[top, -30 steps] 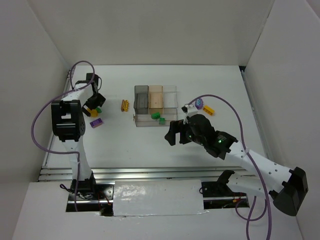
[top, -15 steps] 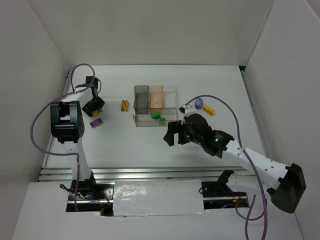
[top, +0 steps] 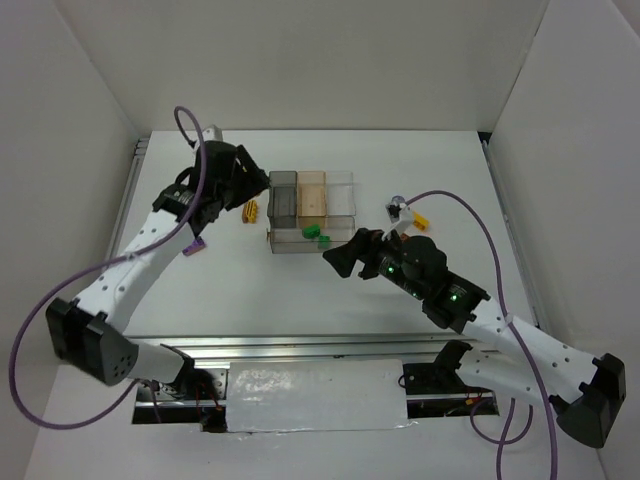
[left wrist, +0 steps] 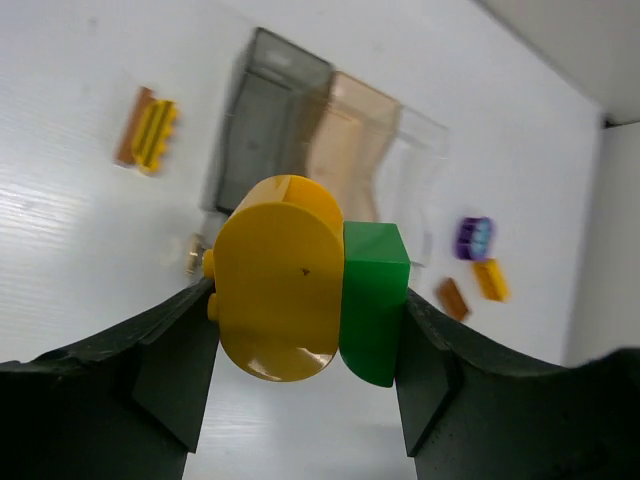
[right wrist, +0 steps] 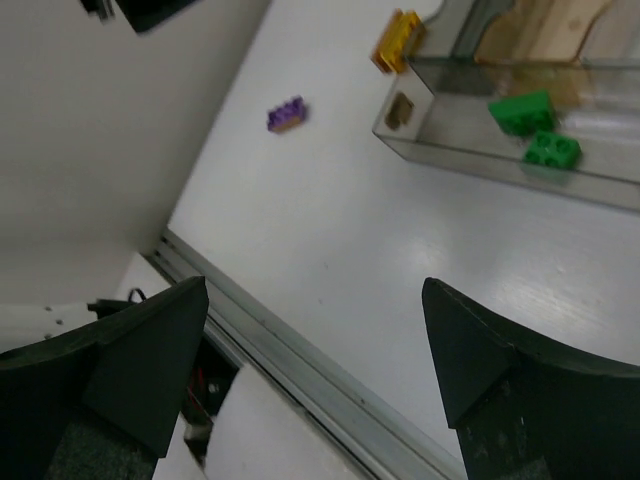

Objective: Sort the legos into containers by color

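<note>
1. Jaws of the right claw [top: 345, 260] stand wide apart and empty, just on the near side of the tray [top: 283, 247].
2. Two green legos [top: 311, 231] lie in the tray's long compartment.
3. Just left of the tray, the left claw [left wrist: 305, 300] is clamped on a yellow brick [left wrist: 275, 275] and a green brick [left wrist: 372, 300] together.
4. Risk: opening over one compartment would drop both colours there, and the pinched pair may slip out early.

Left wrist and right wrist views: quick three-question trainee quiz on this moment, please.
1. True or false: the left gripper grips a yellow lego and a green lego side by side.
2. How many green pieces lie in the long clear compartment? A one, B two, C four.
3. Fill in: the right gripper stands ___, holding nothing.
Key: 1 true; 2 B; 3 open.
</note>
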`<action>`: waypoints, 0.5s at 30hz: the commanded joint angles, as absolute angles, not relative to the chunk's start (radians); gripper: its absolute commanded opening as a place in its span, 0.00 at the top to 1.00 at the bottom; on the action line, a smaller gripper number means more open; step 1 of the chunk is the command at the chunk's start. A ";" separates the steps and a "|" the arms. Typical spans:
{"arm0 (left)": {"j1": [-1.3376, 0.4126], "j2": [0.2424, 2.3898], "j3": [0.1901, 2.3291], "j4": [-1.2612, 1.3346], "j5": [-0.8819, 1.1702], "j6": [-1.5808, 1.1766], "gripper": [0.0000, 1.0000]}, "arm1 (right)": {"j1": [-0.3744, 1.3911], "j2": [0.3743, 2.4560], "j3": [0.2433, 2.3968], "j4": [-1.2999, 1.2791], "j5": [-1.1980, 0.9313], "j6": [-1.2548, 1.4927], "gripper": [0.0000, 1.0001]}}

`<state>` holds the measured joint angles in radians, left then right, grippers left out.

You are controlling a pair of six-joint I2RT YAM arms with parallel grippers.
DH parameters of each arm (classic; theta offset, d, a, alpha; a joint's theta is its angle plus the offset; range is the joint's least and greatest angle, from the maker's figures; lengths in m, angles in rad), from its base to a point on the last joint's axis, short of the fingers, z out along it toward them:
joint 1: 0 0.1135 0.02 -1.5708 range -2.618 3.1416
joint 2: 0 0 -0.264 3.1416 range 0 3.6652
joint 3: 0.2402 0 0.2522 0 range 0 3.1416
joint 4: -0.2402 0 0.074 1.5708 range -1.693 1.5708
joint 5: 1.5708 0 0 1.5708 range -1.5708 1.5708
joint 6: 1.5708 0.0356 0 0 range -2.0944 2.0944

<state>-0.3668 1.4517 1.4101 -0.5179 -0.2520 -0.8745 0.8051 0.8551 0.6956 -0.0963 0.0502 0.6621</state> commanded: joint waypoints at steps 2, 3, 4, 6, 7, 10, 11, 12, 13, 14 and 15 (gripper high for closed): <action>-0.510 1.281 1.281 -0.471 -0.245 -1.073 1.00 | 0.853 0.802 0.620 0.184 0.167 0.692 0.06; -0.547 1.235 1.267 -0.462 -0.261 -1.100 1.00 | 0.864 0.807 0.623 0.190 0.188 0.686 0.06; -0.616 1.221 1.249 -0.457 -0.285 -1.156 1.00 | 0.879 0.824 0.626 0.201 0.198 0.666 0.06; -0.669 1.203 1.249 -0.455 -0.296 -1.199 1.00 | 0.900 0.850 0.641 0.224 0.253 0.646 0.06; -0.714 1.200 1.258 -0.468 -0.308 -1.245 1.00 | 0.926 0.856 0.640 0.244 0.273 0.625 0.06; -0.808 1.198 1.264 -0.466 -0.360 -1.308 1.00 | 0.966 0.885 0.632 0.331 0.317 0.586 0.06; -0.851 1.203 1.267 -0.465 -0.379 -1.336 1.00 | 0.980 0.906 0.643 0.350 0.339 0.571 0.07; -0.868 1.209 1.279 -0.474 -0.399 -1.351 1.00 | 1.009 0.919 0.647 0.360 0.375 0.558 0.07; -0.880 1.222 1.288 -0.485 -0.417 -1.365 1.00 | 1.029 0.929 0.656 0.376 0.406 0.546 0.07; -0.900 1.230 1.298 -0.504 -0.422 -1.383 1.00 | 1.048 0.951 0.664 0.380 0.443 0.529 0.07; -0.908 1.236 1.313 -0.509 -0.425 -1.388 1.00 | 1.063 0.962 0.670 0.385 0.489 0.520 0.07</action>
<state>-0.8791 1.2171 1.2629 -0.5095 -0.3550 -1.2964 1.0191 0.9306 0.6304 0.2787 0.3359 0.5850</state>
